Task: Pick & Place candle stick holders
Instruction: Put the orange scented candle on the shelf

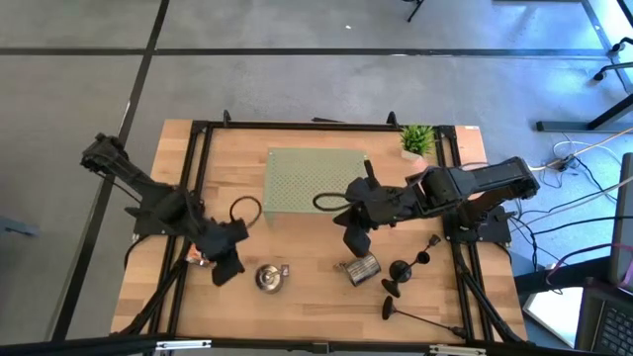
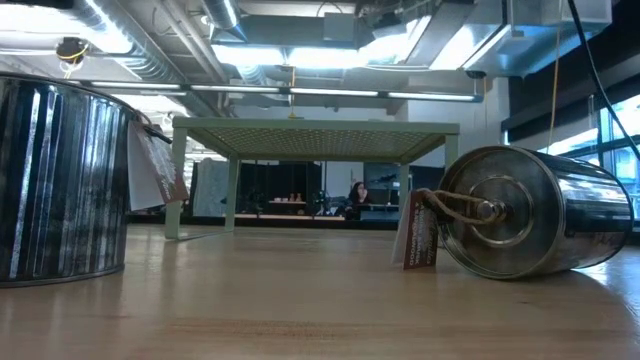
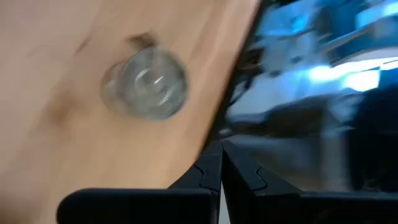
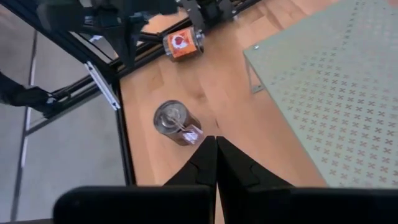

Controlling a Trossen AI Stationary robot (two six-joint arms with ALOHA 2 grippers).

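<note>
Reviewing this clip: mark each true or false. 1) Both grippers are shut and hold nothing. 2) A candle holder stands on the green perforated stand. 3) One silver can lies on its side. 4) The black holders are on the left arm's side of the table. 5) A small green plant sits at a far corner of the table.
1) True. The left gripper and right gripper are both shut, with nothing between the fingers.
2) False. The stand carries no holder.
3) True. One can lies tipped over; another can stands upright.
4) False. The holders are on the right arm's side.
5) True. The plant sits at the far right corner.
</note>
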